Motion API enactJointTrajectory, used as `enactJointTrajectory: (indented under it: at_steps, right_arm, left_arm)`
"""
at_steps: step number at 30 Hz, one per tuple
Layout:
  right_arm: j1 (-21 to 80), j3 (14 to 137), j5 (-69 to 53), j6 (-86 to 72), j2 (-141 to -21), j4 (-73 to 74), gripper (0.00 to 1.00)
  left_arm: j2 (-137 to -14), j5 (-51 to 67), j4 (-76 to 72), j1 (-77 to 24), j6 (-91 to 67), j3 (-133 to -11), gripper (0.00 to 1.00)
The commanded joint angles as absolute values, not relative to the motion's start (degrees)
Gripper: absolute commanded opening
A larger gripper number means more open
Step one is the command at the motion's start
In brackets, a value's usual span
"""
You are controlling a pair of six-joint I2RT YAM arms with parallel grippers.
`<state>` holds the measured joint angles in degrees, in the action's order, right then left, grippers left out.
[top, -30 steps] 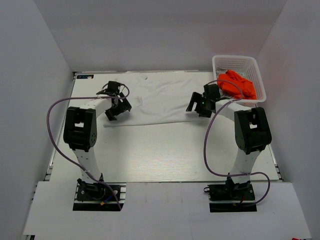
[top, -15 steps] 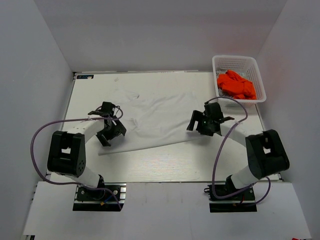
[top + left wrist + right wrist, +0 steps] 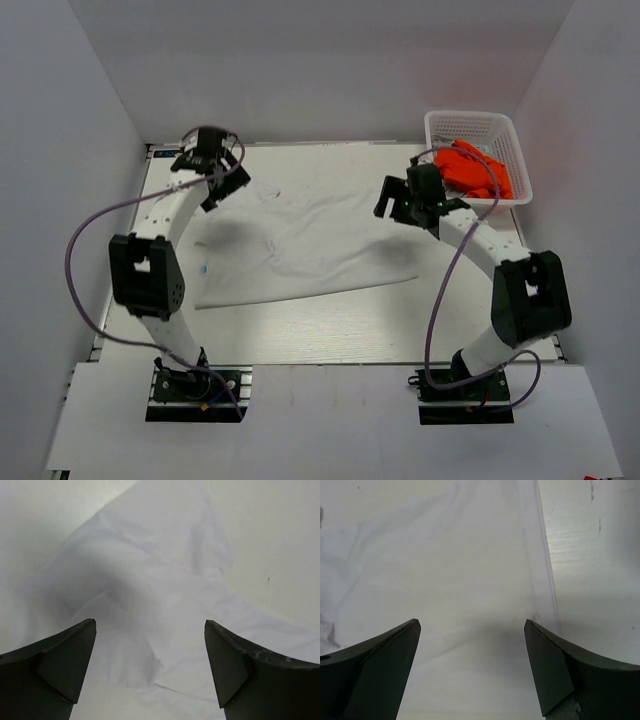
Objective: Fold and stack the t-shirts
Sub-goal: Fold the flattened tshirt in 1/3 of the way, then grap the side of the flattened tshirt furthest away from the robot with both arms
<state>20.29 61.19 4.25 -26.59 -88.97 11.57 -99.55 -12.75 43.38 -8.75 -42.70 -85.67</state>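
Both arms have swung away toward the far side. We see the left gripper (image 3: 150, 625) and right gripper (image 3: 472, 622) spread and empty above the white t-shirt (image 3: 300, 250), rumpled flat on the table (image 3: 330, 330); the orange t-shirt (image 3: 478, 172) lies in the basket (image 3: 470, 122).

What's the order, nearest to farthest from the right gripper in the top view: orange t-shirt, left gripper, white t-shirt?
1. white t-shirt, just under the right gripper.
2. orange t-shirt, in the basket on its right.
3. left gripper, far across on the left.
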Motion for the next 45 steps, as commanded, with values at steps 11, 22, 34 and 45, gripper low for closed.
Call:
enactJointTrajectory:
  at_steps: [11, 22, 34, 45]
  right_arm:
    - [17.67, 86.56, 15.29, -18.99, -108.44, 14.24, 0.90]
    - [15.91, 94.04, 11.87, -17.67, -116.97, 17.22, 0.90]
    - [15.38, 101.51, 10.72, -17.14, -123.57, 19.95, 0.90]
    - [15.73, 111.43, 9.06, -18.89, -134.10, 20.30, 0.89]
  left_arm:
    - [-136.03, -15.13, 42.65, -4.66, -26.74, -129.61, 0.99]
    - [-142.82, -11.43, 29.98, -4.66, -18.72, -126.47, 0.93]
    - [-145.02, -11.43, 32.25, -4.66, -18.19, -124.72, 0.33]
    - [-141.16, -9.49, 28.75, -4.66, -18.19, -120.86, 0.00]
